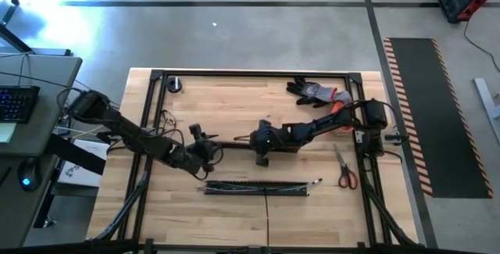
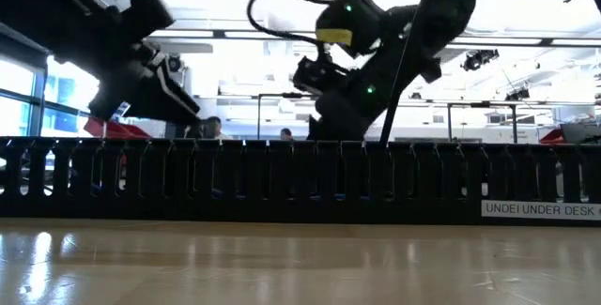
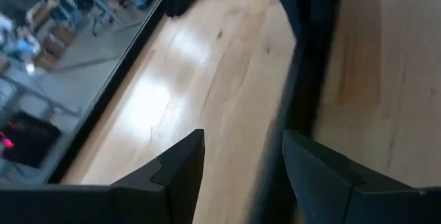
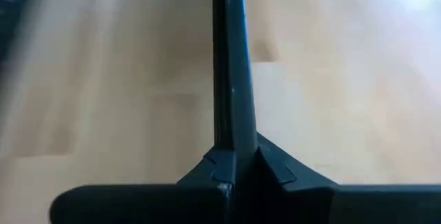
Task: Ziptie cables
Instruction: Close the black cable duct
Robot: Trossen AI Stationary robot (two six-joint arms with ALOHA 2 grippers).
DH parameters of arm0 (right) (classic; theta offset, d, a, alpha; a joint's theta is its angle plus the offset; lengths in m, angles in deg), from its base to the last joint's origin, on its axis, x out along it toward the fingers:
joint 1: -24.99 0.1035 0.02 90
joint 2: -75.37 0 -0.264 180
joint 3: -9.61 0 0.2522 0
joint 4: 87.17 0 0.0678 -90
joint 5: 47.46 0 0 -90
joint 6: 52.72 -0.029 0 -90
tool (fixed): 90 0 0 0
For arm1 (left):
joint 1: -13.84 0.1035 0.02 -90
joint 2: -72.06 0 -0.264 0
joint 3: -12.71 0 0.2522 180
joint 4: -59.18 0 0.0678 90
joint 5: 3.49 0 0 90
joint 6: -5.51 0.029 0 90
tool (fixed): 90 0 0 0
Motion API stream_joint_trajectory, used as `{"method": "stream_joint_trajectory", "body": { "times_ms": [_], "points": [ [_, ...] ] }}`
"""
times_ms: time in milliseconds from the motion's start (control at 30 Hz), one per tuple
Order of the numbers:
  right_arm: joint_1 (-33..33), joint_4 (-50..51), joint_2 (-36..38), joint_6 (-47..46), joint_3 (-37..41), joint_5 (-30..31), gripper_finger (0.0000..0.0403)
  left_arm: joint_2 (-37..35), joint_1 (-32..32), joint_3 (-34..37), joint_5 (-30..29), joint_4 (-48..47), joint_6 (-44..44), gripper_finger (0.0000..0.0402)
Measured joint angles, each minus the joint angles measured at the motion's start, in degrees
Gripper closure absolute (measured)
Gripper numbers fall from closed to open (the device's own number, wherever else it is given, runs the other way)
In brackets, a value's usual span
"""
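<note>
The right claw was pinched tight on a flat dark strip that ran straight out from between its fingers over the bare wood; whether this was the ziptie or the wider cover strip could not be told. In the high view that claw sat mid-worktop, and the strip bridged leftward toward the left claw, whose fingers stood parted with nothing between them, the dark strip passing just beside them.

The cables, a thin pale bundle, lay at the near side along the black slotted channel, well apart from both claws. They looked light and limp, likely to sag and splay if lifted at one end; gripping mid-length, wires gathered together, seemed safest. The strip appeared springy and slick, best held near an end.

Scissors and a glove lay to the right.
</note>
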Motion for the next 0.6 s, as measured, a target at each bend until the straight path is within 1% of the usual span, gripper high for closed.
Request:
{"method": "stream_joint_trajectory", "body": {
  "times_ms": [33, 133, 167, 200, 267, 333, 367, 433, 600],
  "points": [
    [0.8, 1.3, 0.0, 2.0, -0.8, 4.0, 0.0401, -0.3, 0.4, 0.0, 0.2, 0.2, -1.4, 0.0222],
    [3.6, 3.0, 0.0, 10.3, -2.6, 21.0, 0.0401, -1.4, 1.7, 0.0, 0.4, 1.8, -6.4, 0.0222],
    [4.6, 2.7, -0.2, 13.1, -2.7, 25.5, 0.0401, -1.5, 2.3, 0.0, 0.7, 2.8, -8.1, 0.0223],
    [5.4, 2.5, -0.4, 15.4, -2.8, 28.2, 0.0401, -1.5, 3.0, 0.0, 1.7, 3.9, -9.8, 0.0224],
    [6.6, 2.7, -0.7, 17.6, -2.6, 28.4, 0.0402, -1.3, 4.6, 0.0, 5.8, 5.0, -11.9, 0.0228],
    [7.4, 2.9, -1.2, 17.3, -2.6, 25.9, 0.0401, -0.7, 6.0, 0.0, 10.2, 6.1, -12.4, 0.0233],
    [7.6, 2.9, -1.6, 16.9, -2.6, 24.8, 0.0399, -0.4, 6.4, 0.0, 11.4, 6.1, -12.4, 0.0235],
    [8.0, 3.0, -2.6, 16.3, -2.6, 23.2, 0.0392, 0.2, 6.8, 0.0, 12.3, 7.1, -12.4, 0.0240],
    [8.1, 3.1, -5.2, 15.5, -2.7, 23.2, 0.0364, 0.5, 6.9, 0.0, 12.3, 7.6, -12.4, 0.0245]
  ]
}}
